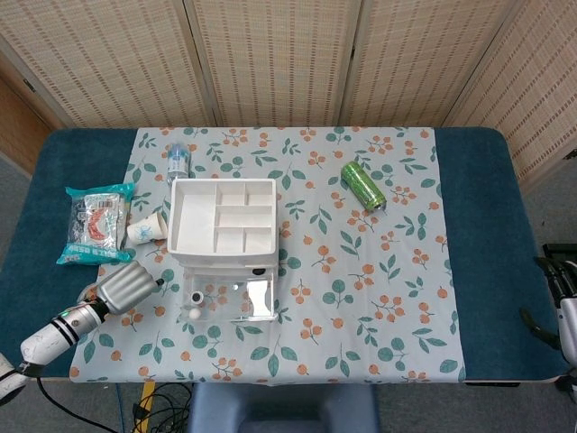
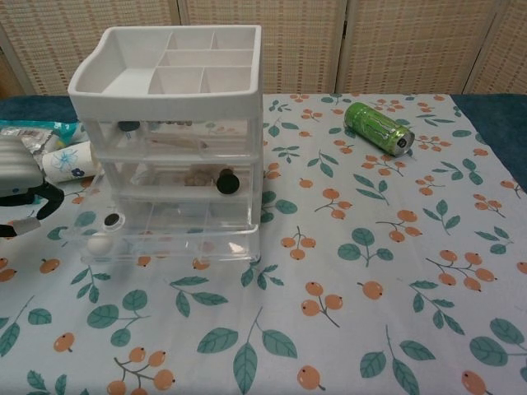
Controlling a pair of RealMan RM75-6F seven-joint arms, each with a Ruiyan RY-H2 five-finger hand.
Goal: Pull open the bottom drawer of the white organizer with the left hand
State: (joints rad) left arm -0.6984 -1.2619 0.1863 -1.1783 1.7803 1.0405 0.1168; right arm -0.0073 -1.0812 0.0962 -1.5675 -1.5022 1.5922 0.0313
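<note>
1. Starting at the far left, the left hand [image 1: 129, 287] is seen low over the table edge, off to the left of the white organizer [image 1: 222, 216]; nothing is held in it, and its fingers [image 2: 18, 162] are laid side by side and curled downward, so it is read as closed on nothing.
2. Behind the left hand, a snack packet [image 1: 94, 224] is found mostly on the dark blue table top, and a paper cup [image 1: 145, 231] lying on its side on the floral cloth [image 1: 361, 298].
3. Further behind, a small bottle [image 1: 178, 161] is seen lying beside the organizer's back corner.
4. To the right of the left hand, just apart from it and not touched, the bottom drawer [image 2: 165, 236] is shown pulled out forward of the two drawers above, with a white ball inside it nearest the hand.
5. A dark round knob [image 2: 226, 183] is visible on the middle drawer.
6. Well to the right of the organizer, a green can [image 1: 362, 185] is laid on its side.
7. At the far right edge, only part of the right hand [image 1: 561, 287] is shown; it is open.
</note>
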